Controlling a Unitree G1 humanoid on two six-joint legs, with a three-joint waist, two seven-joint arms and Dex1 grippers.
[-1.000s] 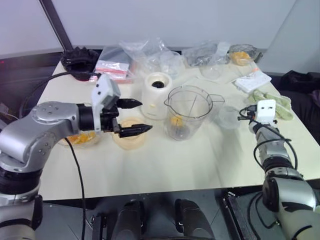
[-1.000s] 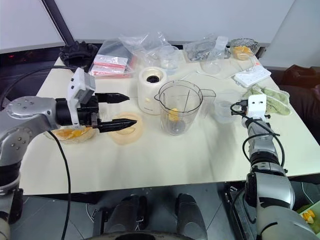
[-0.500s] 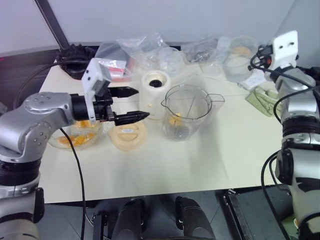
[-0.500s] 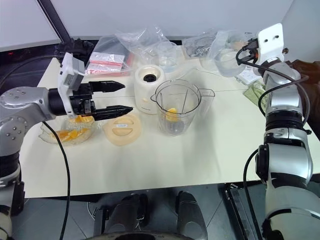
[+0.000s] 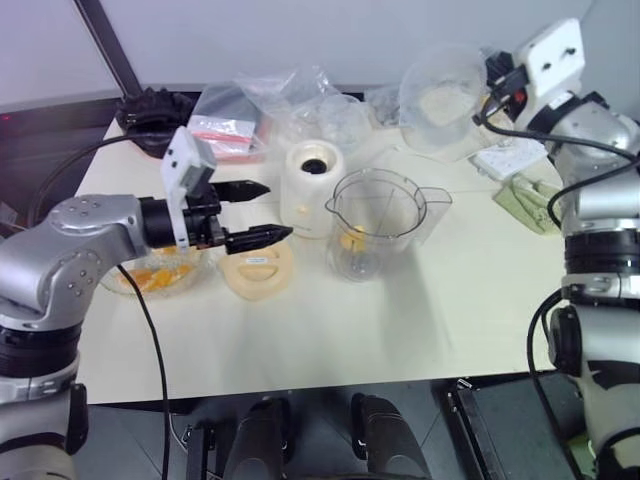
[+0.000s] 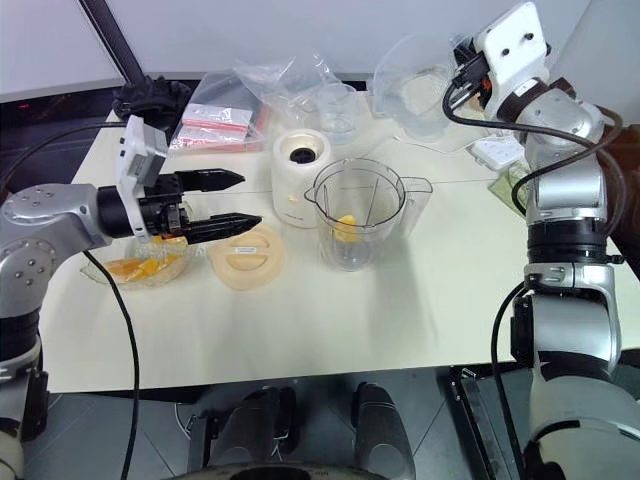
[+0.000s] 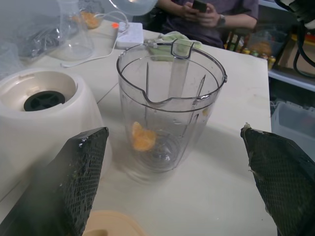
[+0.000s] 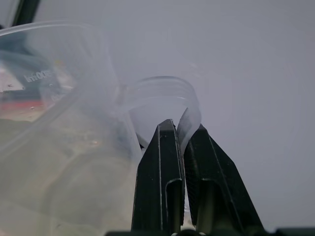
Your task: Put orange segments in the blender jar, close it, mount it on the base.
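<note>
The blender jar (image 5: 378, 224), stood mid-worktop right of the base (image 5: 312, 187) with one orange segment (image 7: 142, 137) inside, was judged light, stiff, slick and best gripped by its handle, while the left gripper (image 5: 255, 214) was spread empty and the right gripper (image 8: 178, 133) was pinched on the handle of a clear measuring cup.

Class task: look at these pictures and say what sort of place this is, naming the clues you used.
Probably a lab or office set up as a test kitchen: a plain table with a blender jar and its base, loose plastic bags, and a seated person with a phone.
</note>
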